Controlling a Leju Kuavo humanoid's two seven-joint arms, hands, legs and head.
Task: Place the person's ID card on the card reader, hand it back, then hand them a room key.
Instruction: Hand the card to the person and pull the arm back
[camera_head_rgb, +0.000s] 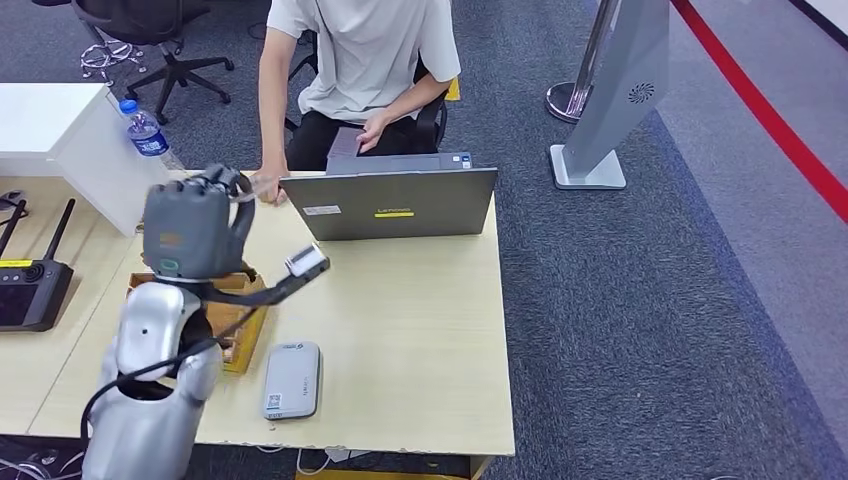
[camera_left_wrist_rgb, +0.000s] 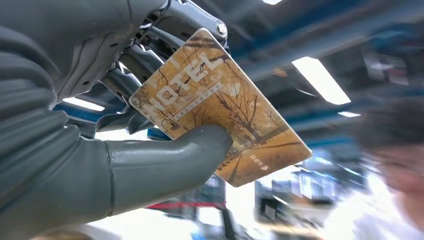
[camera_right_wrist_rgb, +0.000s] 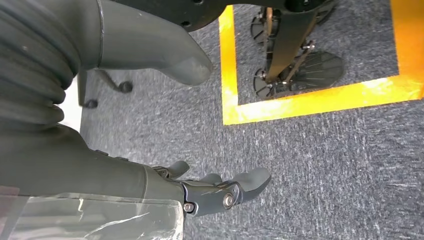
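My left hand is raised over the far left part of the table. It pinches a room key card between thumb and fingers; the card is printed with autumn trees and the word HOTEL. A seated person in a light shirt faces me from behind the laptop, and their hand rests on the table edge just beside my raised hand. The grey card reader lies flat near the table's front edge. My right hand hangs over the carpet, fingers apart and holding nothing.
An open grey laptop stands at the far side of the light wooden table. A small wooden box sits under my left arm. A black controller and a water bottle are on the left.
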